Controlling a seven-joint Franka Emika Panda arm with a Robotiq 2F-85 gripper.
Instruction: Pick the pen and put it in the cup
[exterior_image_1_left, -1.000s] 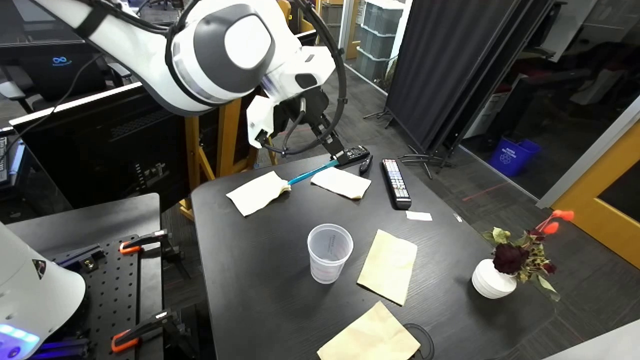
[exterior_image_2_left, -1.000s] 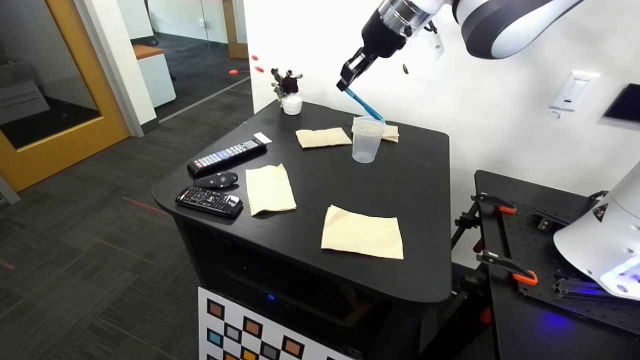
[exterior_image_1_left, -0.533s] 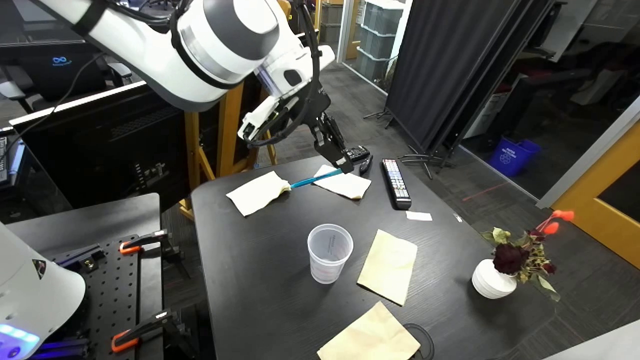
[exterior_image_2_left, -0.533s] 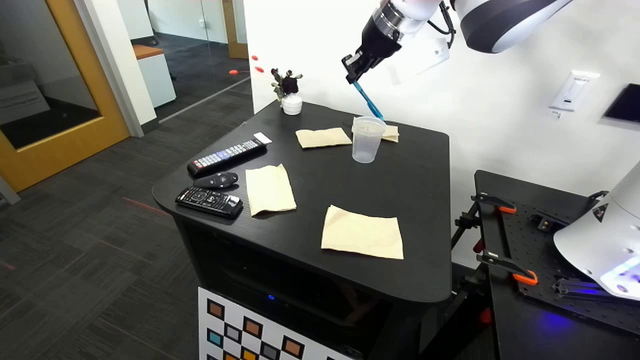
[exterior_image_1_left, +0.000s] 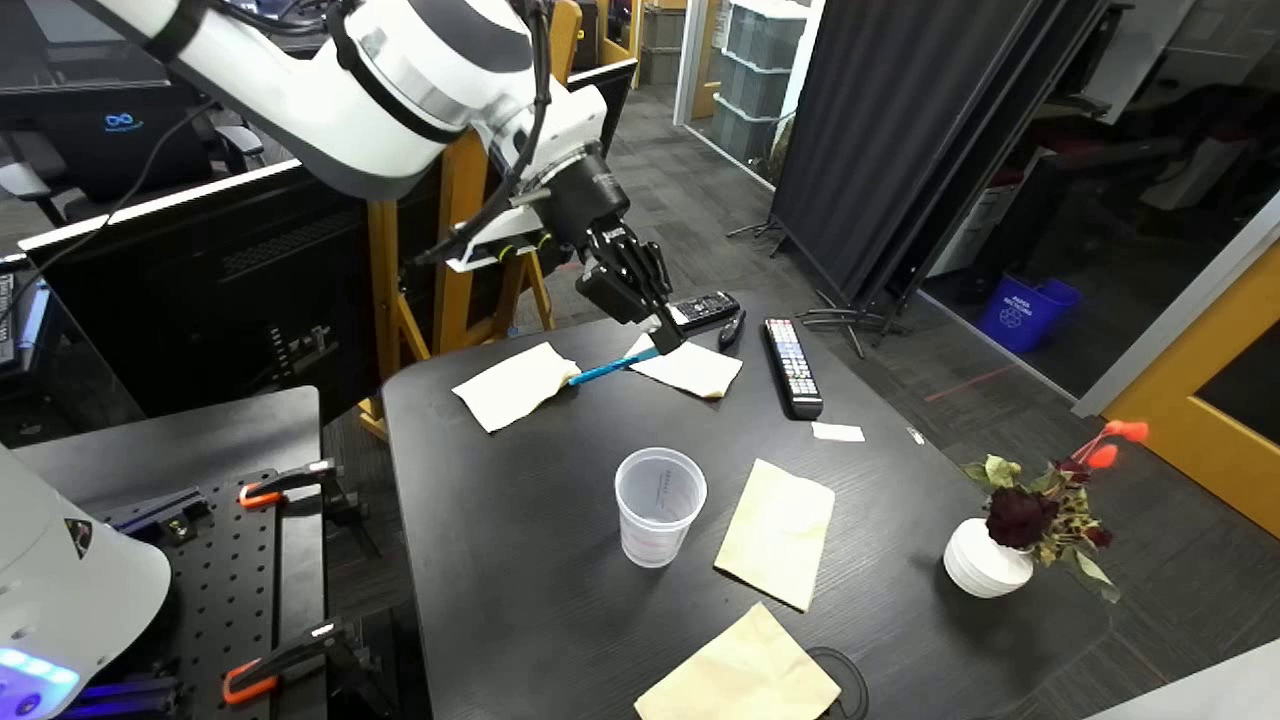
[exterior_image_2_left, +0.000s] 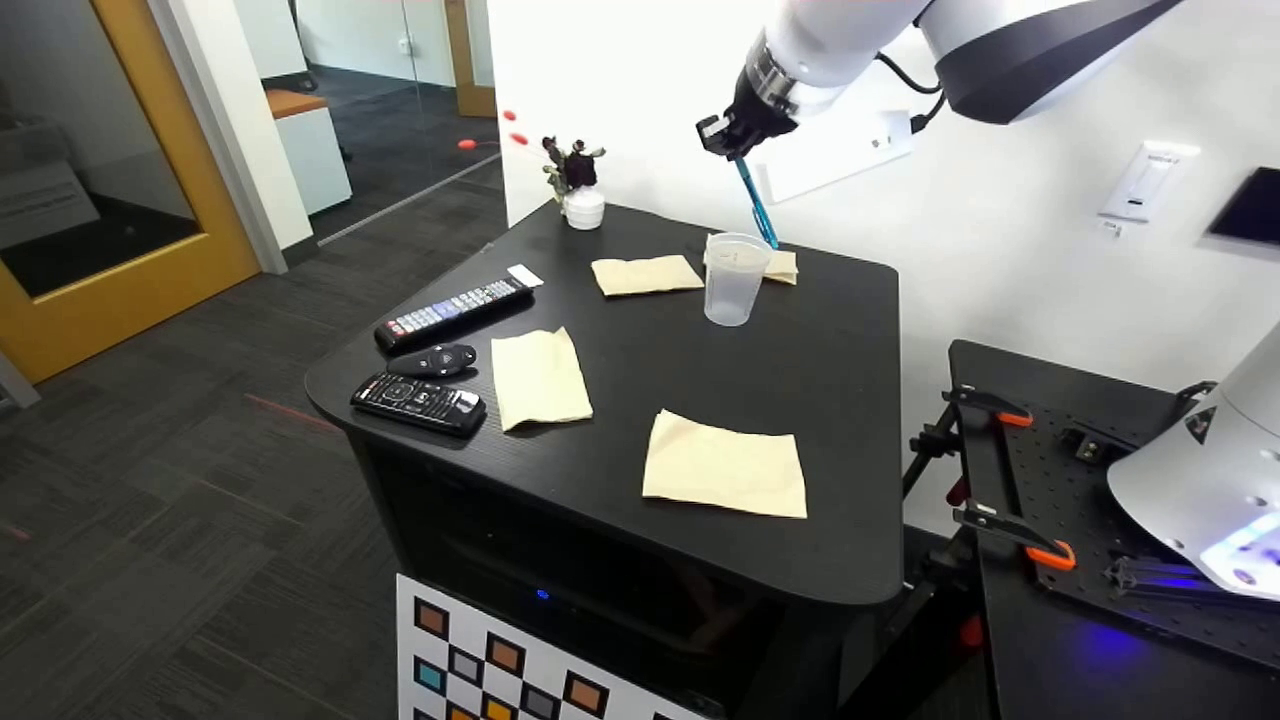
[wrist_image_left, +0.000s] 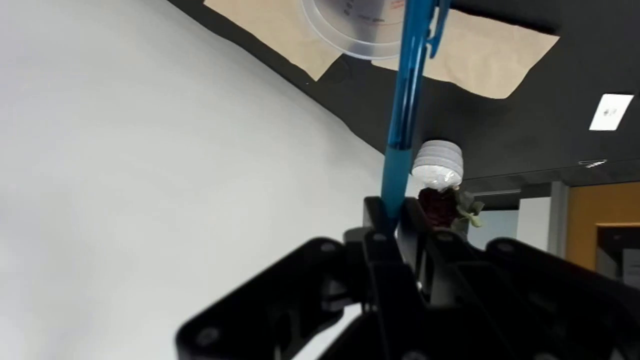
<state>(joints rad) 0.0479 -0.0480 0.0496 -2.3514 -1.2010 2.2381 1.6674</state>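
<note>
gripper (wrist_image_left: 392, 212) clamped on a slim blue pen (wrist_image_left: 404, 110), jaws together around its solid teal end; the see-through barrel and clip reach out past them. the pen hangs at a slant, its free end lower than the held end in both exterior views. the pick, then, looks done.

the drop is not: the cup (exterior_image_1_left: 655, 535), a small whitish translucent tumbler, stands upright on the dark tabletop (exterior_image_1_left: 520, 540) with no pen in it. in an exterior view the pen's free end (exterior_image_2_left: 773, 242) appears just beside the cup's rim; that same end (exterior_image_1_left: 576, 379), also in an exterior view, appears well apart from it. taken together, the pen is probably higher than the cup's rim and not touching, though whether it is over the mouth cannot be told. likely left to do: line up the free end, stand the pen steeper, lower it in, let go, back off.

farther out on the tabletop are folded tan papers (exterior_image_1_left: 776, 535), remotes (exterior_image_2_left: 455, 312) and a white pot of flowers (exterior_image_1_left: 985, 560), none needed here.
</note>
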